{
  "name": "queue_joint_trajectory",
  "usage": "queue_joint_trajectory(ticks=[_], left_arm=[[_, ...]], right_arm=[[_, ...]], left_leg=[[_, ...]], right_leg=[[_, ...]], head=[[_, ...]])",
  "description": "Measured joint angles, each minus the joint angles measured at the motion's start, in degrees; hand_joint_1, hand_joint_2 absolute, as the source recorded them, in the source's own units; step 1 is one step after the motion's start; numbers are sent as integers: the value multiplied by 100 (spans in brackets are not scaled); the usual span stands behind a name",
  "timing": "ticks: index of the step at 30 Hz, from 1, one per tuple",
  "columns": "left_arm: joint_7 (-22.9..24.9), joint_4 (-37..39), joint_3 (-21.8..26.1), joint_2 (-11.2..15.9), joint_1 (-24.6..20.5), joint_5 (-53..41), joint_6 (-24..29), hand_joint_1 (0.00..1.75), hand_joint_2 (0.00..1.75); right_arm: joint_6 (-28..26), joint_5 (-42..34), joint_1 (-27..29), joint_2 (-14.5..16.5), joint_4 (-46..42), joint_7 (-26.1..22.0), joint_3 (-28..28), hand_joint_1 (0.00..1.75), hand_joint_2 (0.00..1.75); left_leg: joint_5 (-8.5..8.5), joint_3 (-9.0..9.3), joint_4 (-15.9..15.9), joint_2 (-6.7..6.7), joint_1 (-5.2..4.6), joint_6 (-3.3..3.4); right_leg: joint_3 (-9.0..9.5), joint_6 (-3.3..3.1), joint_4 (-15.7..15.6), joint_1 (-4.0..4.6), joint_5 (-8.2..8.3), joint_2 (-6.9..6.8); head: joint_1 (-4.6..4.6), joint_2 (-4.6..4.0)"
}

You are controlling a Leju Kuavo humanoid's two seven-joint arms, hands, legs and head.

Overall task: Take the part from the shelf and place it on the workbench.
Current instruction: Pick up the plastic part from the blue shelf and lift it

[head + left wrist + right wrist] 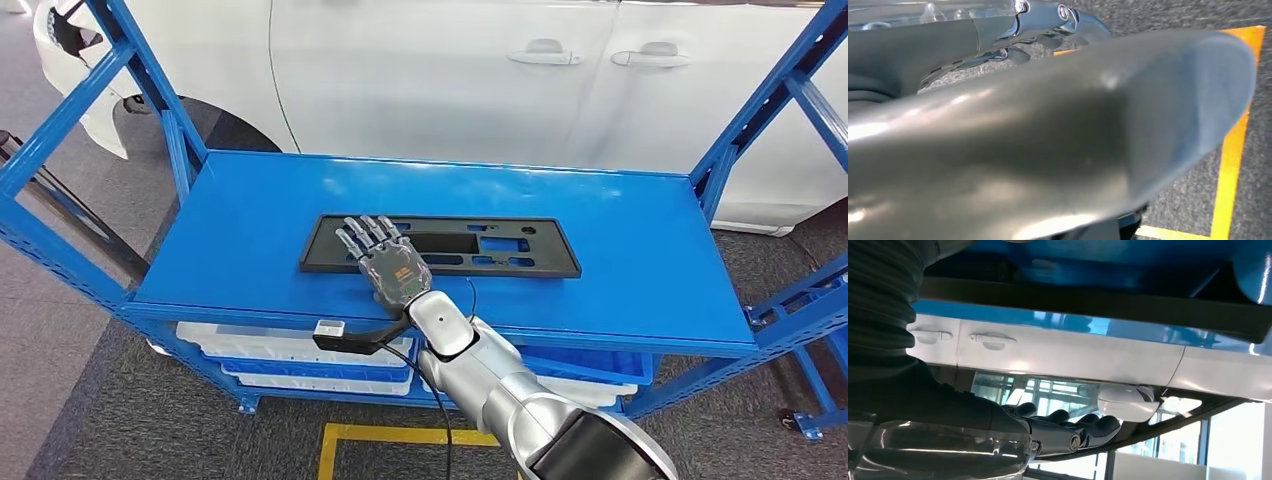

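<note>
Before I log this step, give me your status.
Right hand open, over the part's left end. Part flat on shelf, not lifted. Left hand hanging over floor. Nothing in the way.

Right hand [388, 262] extended forward, fingers straight, apart.

floor: dark grey speckled carpet [150, 440] with yellow marking lines [400, 436] | furniture: blue steel rack frame [60, 130], white bins [290, 352] on its lower tier | behind: white car [430, 80] with two door handles, close beyond the rack | light: bright, even, glossy reflections on the car's panels
</note>
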Motion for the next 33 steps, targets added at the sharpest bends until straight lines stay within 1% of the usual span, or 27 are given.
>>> queue_joint_trajectory(ticks=[1,2,4,6,7,9,10,11,12,14,15,16,17,18,20,21,22,24,25,26,27,28,29,30,31,32,33], left_arm=[[-7,0,1,-1,-2,1,-3,0,0],[-12,0,1,-1,-4,1,-4,0,0],[-22,0,2,0,-5,2,-4,0,0],[-40,0,2,-1,-8,2,-4,0,0],[-50,0,1,-2,-8,1,-4,0,0],[-63,0,1,-6,-2,0,-2,0,0],[-66,0,2,-6,3,-1,2,0,0],[-68,0,4,-6,7,-1,6,0,0],[-68,0,7,-5,8,-1,11,0,0],[-68,0,13,-3,5,-1,18,0,0],[-70,0,16,-2,2,-2,19,0,0],[-76,0,20,-2,-2,-6,20,0,0],[-83,0,24,-2,-4,-11,20,0,0],[-91,0,28,-2,-3,-18,20,0,0],[-101,0,35,-5,0,-27,16,0,0],[-104,0,37,-7,0,-31,13,0,0],[-108,0,38,-8,-5,-35,9,0,0],[-115,0,39,-7,-11,-45,-4,0,0],[-118,0,39,-8,-10,-52,-13,0,0],[-120,0,39,-8,-8,-59,-19,0,0],[-120,0,39,-8,-7,-68,-24,0,0],[-121,0,39,-8,-9,-76,-26,0,0],[-124,0,39,-8,-14,-82,-29,0,0],[-128,0,39,-8,-21,-86,-33,0,0],[-133,0,39,-8,-28,-89,-37,0,0],[-137,0,39,-8,-33,-91,-39,0,0],[-140,0,39,-8,-36,-92,-39,0,0]], right_arm=[[-1,3,-5,-5,14,13,10,0,175],[-1,8,-9,-11,28,19,17,0,175],[-2,15,-16,-22,56,25,26,0,175],[-9,17,-33,-24,72,57,29,0,175],[-16,17,-42,-22,79,86,32,0,175],[-40,32,-52,-20,106,168,40,0,175],[-58,52,-52,-20,126,224,46,0,175],[-75,80,-53,-20,147,288,53,0,175],[-87,110,-58,-20,167,355,60,0,175],[-73,161,-84,-21,207,481,68,0,175],[-43,177,-109,-21,230,539,69,0,175],[-1,186,-134,-22,258,591,70,0,175],[53,191,-154,-23,286,633,70,0,175],[123,193,-171,-23,315,662,71,33,175],[263,201,-189,-26,364,705,71,120,175],[332,204,-204,-30,387,726,71,164,175],[400,209,-221,-35,408,748,71,175,175],[549,226,-238,-59,464,798,72,175,175],[609,236,-231,-79,497,822,72,175,175],[651,244,-221,-102,530,839,73,175,175],[678,250,-217,-124,557,849,73,175,175],[693,257,-222,-142,578,852,73,175,175],[705,262,-238,-152,591,857,73,175,175],[710,267,-262,-158,599,864,73,175,175],[711,270,-285,-162,605,874,73,175,175],[712,270,-303,-166,609,889,73,175,175],[714,272,-314,-173,615,910,73,175,175]], left_leg=[[-17,5,7,0,-9,-26],[-29,4,11,1,-14,-56],[-52,7,16,6,-4,-125],[-193,-61,211,13,8,-190],[-345,-178,479,15,15,-215],[-696,-551,1265,16,26,-254],[-782,-712,1571,16,30,-265],[-763,-791,1694,16,32,-269],[-629,-754,1575,17,32,-264],[-201,-412,801,19,31,-227],[-53,-230,414,19,19,-199],[25,-111,158,15,7,-169],[27,-65,55,11,-8,-140],[19,-60,41,6,-23,-112],[44,-51,13,7,0,-43],[59,-42,-10,12,14,-7],[72,-34,-32,17,28,21],[72,-39,-33,21,23,47],[70,-40,-29,19,20,50],[66,-40,-24,17,19,52],[62,-38,-17,13,19,51],[56,-32,-10,10,19,45],[47,-25,-4,7,18,33],[35,-24,10,5,7,13],[25,-24,20,5,-3,-10],[17,-27,27,4,-13,-36],[14,-28,28,4,-18,-67]], right_leg=[[102,-20,-226,10,67,-1],[135,-40,-308,25,66,1],[147,-90,-332,28,67,6],[183,-152,-369,5,72,2],[201,-176,-383,-7,72,-3],[212,-207,-379,1,57,-7],[215,-213,-374,6,49,-6],[220,-214,-368,9,41,-3],[230,-211,-361,10,30,2],[268,-189,-349,12,-1,10],[279,-171,-340,22,-17,13],[282,-146,-334,32,-25,14],[277,-120,-332,39,-26,15],[271,-90,-333,44,-22,15],[262,-30,-310,45,-53,12],[214,-2,-194,43,-136,9],[109,24,40,39,-278,6],[-254,61,814,15,-643,3],[-433,73,1171,5,-760,2],[-536,78,1360,-3,-779,2],[-527,77,1314,-10,-685,1],[-402,67,1032,-14,-499,0],[-197,49,601,-16,-281,-1],[-1,31,188,-6,-123,-2],[139,10,-111,0,-27,-1],[212,-10,-270,10,4,0],[221,-32,-302,24,-11,1]], head=[[-3,0],[-4,0],[-4,0],[-8,0],[-10,0],[-11,0],[-10,0],[-10,0],[-11,0],[-10,0],[-10,0],[-8,0],[-7,0],[-6,0],[-4,0],[1,0],[6,0],[15,0],[15,0],[15,0],[16,0],[16,0],[15,0],[14,0],[13,0],[10,0],[9,0]])
